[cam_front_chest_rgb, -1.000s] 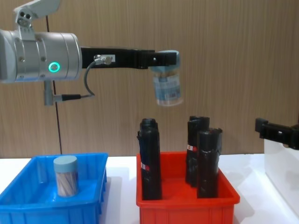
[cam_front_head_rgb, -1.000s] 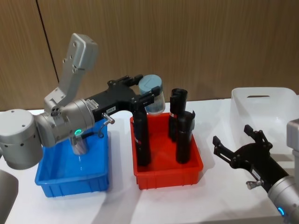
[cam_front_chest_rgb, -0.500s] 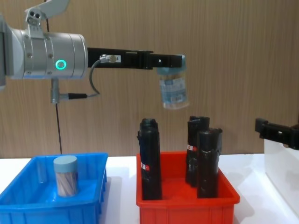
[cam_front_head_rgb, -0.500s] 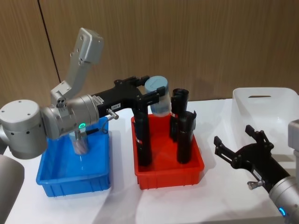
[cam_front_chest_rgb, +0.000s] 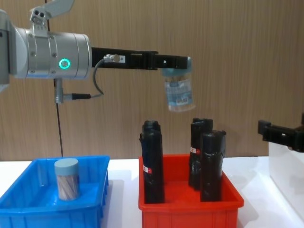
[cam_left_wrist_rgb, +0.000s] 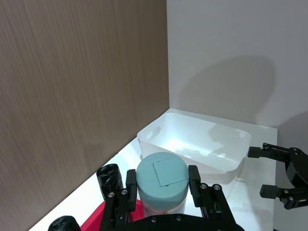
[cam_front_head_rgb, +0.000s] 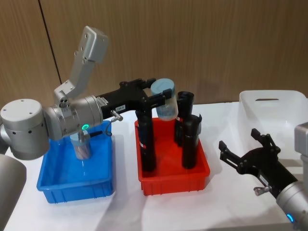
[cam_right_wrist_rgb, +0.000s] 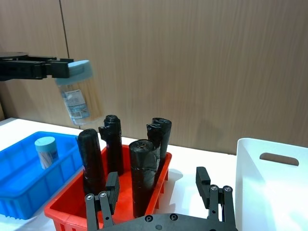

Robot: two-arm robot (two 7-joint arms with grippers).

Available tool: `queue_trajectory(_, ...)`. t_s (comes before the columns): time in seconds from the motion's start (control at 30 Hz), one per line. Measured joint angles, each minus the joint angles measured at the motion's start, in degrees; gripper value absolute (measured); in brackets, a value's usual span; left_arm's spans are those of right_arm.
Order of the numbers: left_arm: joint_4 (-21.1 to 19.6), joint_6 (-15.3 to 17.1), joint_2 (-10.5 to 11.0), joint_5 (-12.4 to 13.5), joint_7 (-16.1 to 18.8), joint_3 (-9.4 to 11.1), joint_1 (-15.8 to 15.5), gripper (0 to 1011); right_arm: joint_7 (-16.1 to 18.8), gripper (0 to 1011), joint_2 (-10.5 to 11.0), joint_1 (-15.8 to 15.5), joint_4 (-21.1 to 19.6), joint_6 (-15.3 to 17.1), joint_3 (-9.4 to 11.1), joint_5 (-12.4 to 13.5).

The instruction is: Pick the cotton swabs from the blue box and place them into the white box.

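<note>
My left gripper (cam_front_head_rgb: 161,98) is shut on a jar of cotton swabs (cam_front_head_rgb: 165,100), a clear jar with a pale blue lid (cam_left_wrist_rgb: 161,175). The jar hangs tilted high above the back of the red bin, as the chest view shows (cam_front_chest_rgb: 179,92). A second jar of cotton swabs (cam_front_head_rgb: 82,146) stands upright in the blue box (cam_front_head_rgb: 72,190) at the left. The white box (cam_front_head_rgb: 274,113) sits at the far right of the table. My right gripper (cam_front_head_rgb: 238,138) hovers open with nothing in it, in front of the white box and to the right of the red bin.
A red bin (cam_front_head_rgb: 173,180) in the middle holds four tall black cylinders (cam_front_head_rgb: 147,144), which rise close under the carried jar. A wood-panelled wall runs behind the table. Bare white tabletop lies between the red bin and the white box.
My left arm has carried the jar slightly to the right, still above the red bin. The right gripper has stayed in place.
</note>
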Motion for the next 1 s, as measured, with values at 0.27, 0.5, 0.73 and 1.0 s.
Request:
queue_trajectory(0.27, 0.39, 0.19, -0.11, 0.01, -0.3, 0.05, -0.33, 641, 2.78, 1002, 0.41, 0.85, -0.42, 1.07, -0.06, -2.07)
queue_trajectory(0.5, 0.57, 0.27, -0.15, 0.01, -0.45, 0.08, -0.49, 643, 6.41, 1002, 0.54, 2.94, -0.3, 2.63, -0.07, -3.85)
queue_trajectory(0.73, 0.7, 0.31, -0.18, 0.01, -0.53, 0.08, -0.56, 643, 9.95, 1002, 0.03, 5.88, 0.86, 4.25, -0.06, -5.08)
queue_trajectory(1.0, 0.76, 0.36, -0.21, 0.01, -0.58, 0.08, -0.61, 643, 13.57, 1002, -1.01, 9.52, 2.84, 6.21, -0.06, -5.5)
